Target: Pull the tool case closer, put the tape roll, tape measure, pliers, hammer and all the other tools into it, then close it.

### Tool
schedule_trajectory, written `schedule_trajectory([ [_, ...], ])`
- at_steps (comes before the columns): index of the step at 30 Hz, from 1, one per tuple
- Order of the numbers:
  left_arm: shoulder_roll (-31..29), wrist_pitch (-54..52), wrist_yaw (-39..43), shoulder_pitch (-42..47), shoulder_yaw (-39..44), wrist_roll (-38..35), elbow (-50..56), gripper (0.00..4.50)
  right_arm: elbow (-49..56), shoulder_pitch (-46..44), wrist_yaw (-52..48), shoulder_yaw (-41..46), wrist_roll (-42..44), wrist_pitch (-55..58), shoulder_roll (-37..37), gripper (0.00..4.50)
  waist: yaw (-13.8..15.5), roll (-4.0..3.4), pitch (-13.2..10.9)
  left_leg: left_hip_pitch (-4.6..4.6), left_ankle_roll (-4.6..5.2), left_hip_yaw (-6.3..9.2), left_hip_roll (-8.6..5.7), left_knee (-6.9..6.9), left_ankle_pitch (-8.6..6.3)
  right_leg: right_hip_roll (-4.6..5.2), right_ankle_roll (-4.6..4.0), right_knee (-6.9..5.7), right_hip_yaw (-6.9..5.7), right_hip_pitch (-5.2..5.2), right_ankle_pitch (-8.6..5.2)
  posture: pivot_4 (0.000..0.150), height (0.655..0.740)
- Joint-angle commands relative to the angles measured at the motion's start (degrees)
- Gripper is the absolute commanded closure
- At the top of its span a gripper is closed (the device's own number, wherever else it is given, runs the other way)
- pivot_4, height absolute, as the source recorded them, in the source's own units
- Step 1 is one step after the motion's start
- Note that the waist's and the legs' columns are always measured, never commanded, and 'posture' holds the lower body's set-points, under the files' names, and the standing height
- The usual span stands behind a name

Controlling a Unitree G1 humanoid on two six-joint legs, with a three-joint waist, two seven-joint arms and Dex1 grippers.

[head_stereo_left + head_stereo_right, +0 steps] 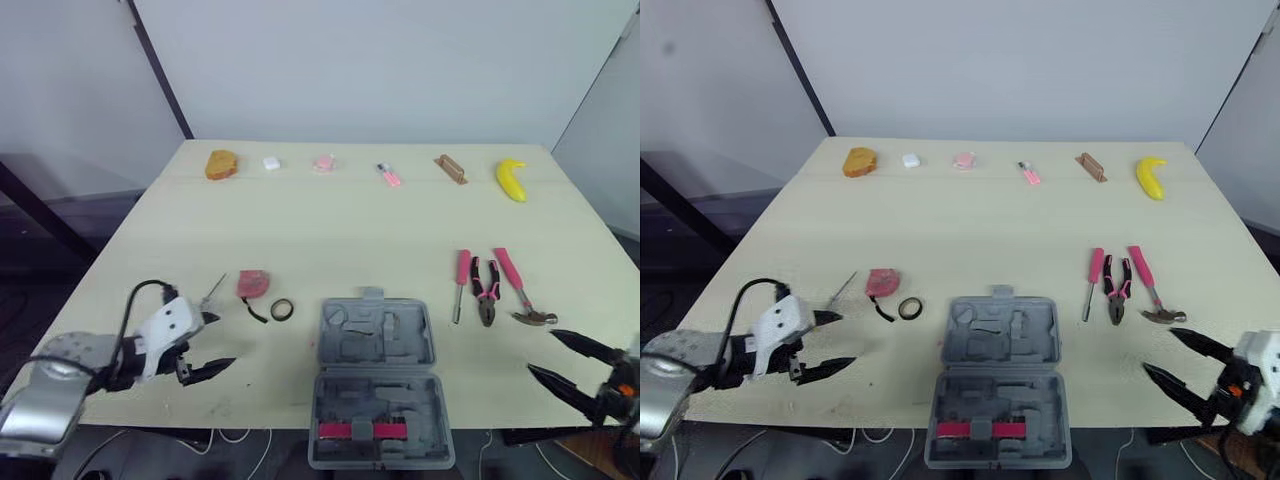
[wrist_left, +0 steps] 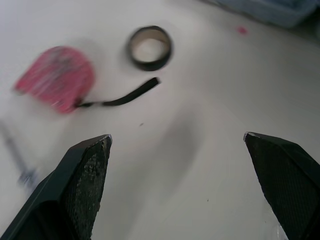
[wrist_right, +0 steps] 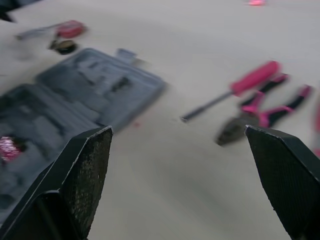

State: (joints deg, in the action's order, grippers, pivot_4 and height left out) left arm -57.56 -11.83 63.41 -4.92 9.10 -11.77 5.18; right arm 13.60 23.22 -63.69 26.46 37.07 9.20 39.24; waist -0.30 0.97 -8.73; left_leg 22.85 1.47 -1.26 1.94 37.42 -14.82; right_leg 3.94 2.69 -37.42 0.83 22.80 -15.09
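Both agape: left claw (image 2: 177, 136) faces tape roll (image 2: 149, 47), right claw (image 3: 177, 129) pliers (image 3: 232, 131).

Pale wooden table (image 1: 330, 230): loose items lie in a row along its far edge, well apart. From the robot's left they are an orange-brown bread-like lump (image 1: 221, 164), a small white block (image 1: 271, 163), a pale pink lump (image 1: 323, 163), then further right a small wooden block (image 1: 451, 168) lying askew and a yellow banana (image 1: 511, 180). Behind stands a plain pale wall (image 1: 380, 60), with a dark bar (image 1: 160, 70) slanting down towards the table's far left corner.
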Motion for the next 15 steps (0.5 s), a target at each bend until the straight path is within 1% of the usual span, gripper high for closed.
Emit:
schedule_trajectory([
  [1, -7.5, 1.9, 4.9, 8.7, -9.7, 10.7, 2.7, 0.0, 3.3, -5.8, -3.4, -4.6, 0.7, 0.3, 1.8, 0.08, 0.0, 0.02, -0.1, -0.01, 0.0, 0.0, -0.02, -0.01, 0.0, -0.28, 0.1, -0.02, -0.08, 0.0, 0.05, 0.15, 0.74],
  [3, -8.2, 1.0, 5.9, 15.8, -15.1, 15.5, 2.1, 0.0, 3.6, -8.8, -4.8, -7.4, 0.1, -0.4, 1.9, 0.08, 0.1, 0.01, -0.1, -0.03, 0.0, 0.0, -0.04, 0.0, 0.0, -0.39, 0.11, -0.02, -0.05, -0.01, 0.05, 0.15, 0.74],
  [5, -6.3, -0.3, 6.9, 22.3, -19.2, 18.1, 1.7, 0.0, 3.6, -11.5, -5.9, -9.5, -0.8, -2.0, 1.5, 0.08, 0.6, 0.02, -0.2, -0.02, 0.0, 0.0, -0.21, 0.01, 0.01, -0.58, 0.15, -0.02, 0.02, -0.01, 0.06, 0.15, 0.74],
  [7, -4.6, -1.6, 8.1, 26.6, -22.2, 19.8, 1.8, 0.0, 3.4, -13.6, -6.4, -10.8, -0.6, -1.9, 1.5, 0.08, 0.8, 0.04, -0.2, 0.03, 0.0, -0.05, -0.2, 0.08, 0.01, -0.75, 0.18, -0.07, 0.05, -0.01, 0.06, 0.15, 0.74],
  [11, -3.4, -3.3, 14.5, 33.1, -29.7, 24.7, 3.4, 0.0, 2.6, -18.3, -6.8, -13.1, -0.3, -1.5, 0.8, 0.08, 0.9, 0.13, -0.2, 0.04, 0.0, -0.06, -0.14, 0.22, 0.01, -0.89, 0.19, -0.24, 0.07, -0.01, 0.07, 0.15, 0.74],
  [13, -3.0, -4.0, 16.1, 34.9, -31.8, 26.5, 3.3, 0.0, 2.2, -19.2, -6.7, -13.6, -0.5, -1.5, 0.5, 0.08, 0.8, 0.13, -0.2, 0.04, 0.0, -0.07, -0.09, 0.22, 0.01, -0.98, 0.18, -0.25, 0.08, 0.0, 0.07, 0.15, 0.74],
  [15, -1.3, -4.4, 16.8, 38.0, -34.7, 30.2, 1.8, 0.0, 1.4, -19.5, -6.9, -14.5, -1.4, -2.2, 0.1, 0.08, 1.0, 0.14, -0.3, 0.04, 0.0, -0.04, -0.05, 0.22, 0.01, -1.02, 0.17, -0.27, 0.06, 0.0, 0.06, 0.15, 0.74],
])
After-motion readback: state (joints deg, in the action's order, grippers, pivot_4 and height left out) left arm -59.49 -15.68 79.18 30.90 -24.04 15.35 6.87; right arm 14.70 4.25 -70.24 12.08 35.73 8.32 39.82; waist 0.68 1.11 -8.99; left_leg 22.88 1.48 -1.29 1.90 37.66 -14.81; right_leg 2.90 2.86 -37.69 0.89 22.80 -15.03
